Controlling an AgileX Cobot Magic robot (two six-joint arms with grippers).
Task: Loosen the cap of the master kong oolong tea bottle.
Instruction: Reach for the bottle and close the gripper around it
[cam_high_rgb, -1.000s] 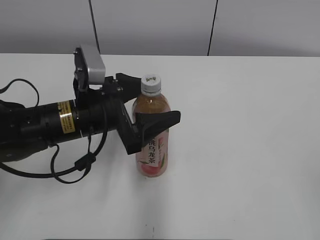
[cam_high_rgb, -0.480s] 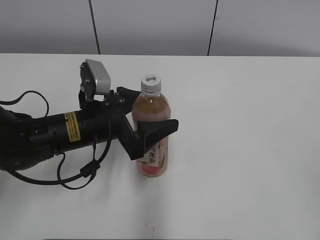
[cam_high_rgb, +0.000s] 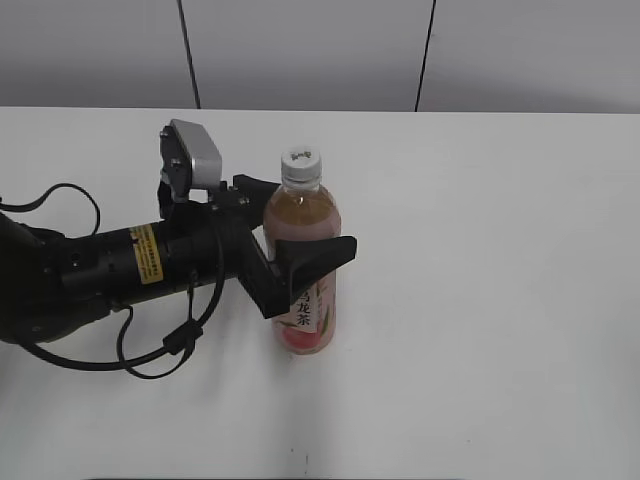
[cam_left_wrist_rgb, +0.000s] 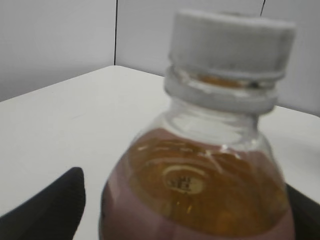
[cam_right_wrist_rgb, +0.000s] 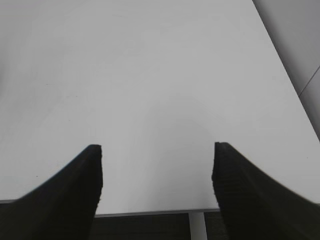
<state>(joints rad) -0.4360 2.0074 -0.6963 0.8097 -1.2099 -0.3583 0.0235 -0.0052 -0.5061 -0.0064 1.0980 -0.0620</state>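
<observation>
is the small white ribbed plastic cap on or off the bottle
On: the small white ribbed plastic cap sits on the neck of the upright clear tea bottle.

Exterior view looks down at a slant across the white table (cam_high_rgb: 480, 300). Left wrist view sits close to the bottle (cam_left_wrist_rgb: 210, 200), shared with exterior. Right wrist faces bare tabletop.

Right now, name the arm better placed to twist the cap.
Right, probably. The left gripper already straddles the bottle body, ready to steady it; the right gripper is open and empty, and the cap is uncovered.
</observation>
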